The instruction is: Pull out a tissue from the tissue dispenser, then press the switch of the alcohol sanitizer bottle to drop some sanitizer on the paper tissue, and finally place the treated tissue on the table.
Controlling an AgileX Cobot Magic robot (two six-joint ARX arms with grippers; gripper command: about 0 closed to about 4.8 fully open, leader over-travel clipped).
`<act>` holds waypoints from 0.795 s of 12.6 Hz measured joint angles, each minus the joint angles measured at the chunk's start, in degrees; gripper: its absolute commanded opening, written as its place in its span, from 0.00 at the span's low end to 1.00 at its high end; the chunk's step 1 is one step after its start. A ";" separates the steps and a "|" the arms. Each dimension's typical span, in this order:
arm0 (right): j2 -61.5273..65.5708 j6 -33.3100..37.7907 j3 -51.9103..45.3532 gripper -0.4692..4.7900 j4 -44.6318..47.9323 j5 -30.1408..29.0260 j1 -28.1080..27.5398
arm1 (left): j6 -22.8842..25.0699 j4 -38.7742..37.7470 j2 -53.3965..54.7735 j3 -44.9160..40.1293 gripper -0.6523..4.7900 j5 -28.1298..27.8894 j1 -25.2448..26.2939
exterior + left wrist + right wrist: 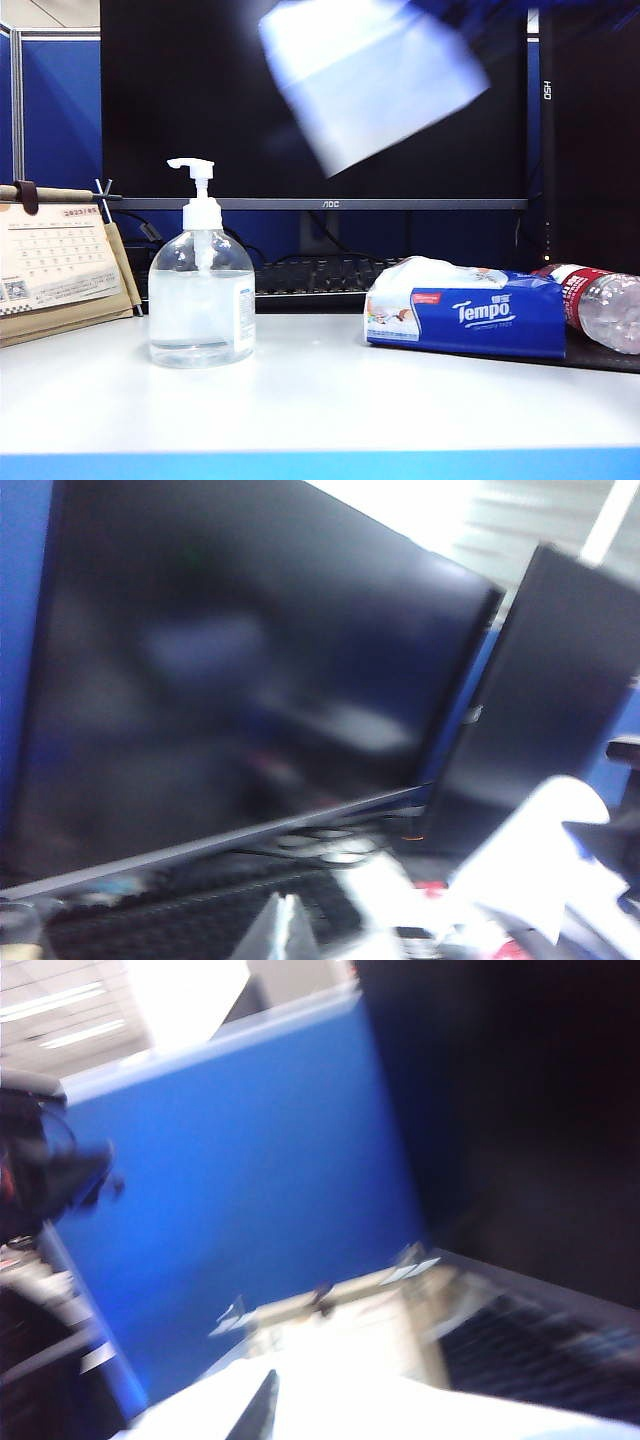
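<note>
The tissue point(370, 85) hangs as a blurred white sheet high in the air, above and between the bottle and the pack. It spreads white around my right gripper point(262, 1410), whose one visible dark finger lies against it; that gripper is shut on it. In the left wrist view the tissue point(535, 855) shows off to one side. My left gripper point(285, 932) is shut with nothing in it, above the keyboard. The alcohol sanitizer bottle point(200, 300) stands upright on the table point(320, 410), its white switch point(193, 166) untouched. The blue Tempo tissue dispenser point(465, 312) lies to the right.
A clear red-labelled water bottle point(605, 305) lies at the far right. A desk calendar point(55, 265) stands at the left. Behind are a black keyboard point(320, 278) and a large dark monitor point(200, 100). Both wrist views are motion-blurred.
</note>
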 measured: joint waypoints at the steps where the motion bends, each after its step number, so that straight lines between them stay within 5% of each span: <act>1: -4.09 -1.36 0.04 0.08 -3.26 0.22 -2.27 | -2.71 1.77 -0.57 -0.02 0.11 2.51 -0.20; 4: -16.52 -9.55 0.02 0.08 -19.91 0.00 -7.69 | -5.70 2.95 -6.36 -0.04 0.11 7.87 -3.98; 8: -26.75 -17.35 -1.73 0.08 -34.99 -1.31 -6.95 | -4.68 -0.11 -27.80 -1.77 0.11 1.07 2.23; 10: -32.63 -18.40 -7.34 0.08 -35.95 0.31 -5.88 | 2.32 -19.19 -40.19 -9.03 0.11 -7.04 2.84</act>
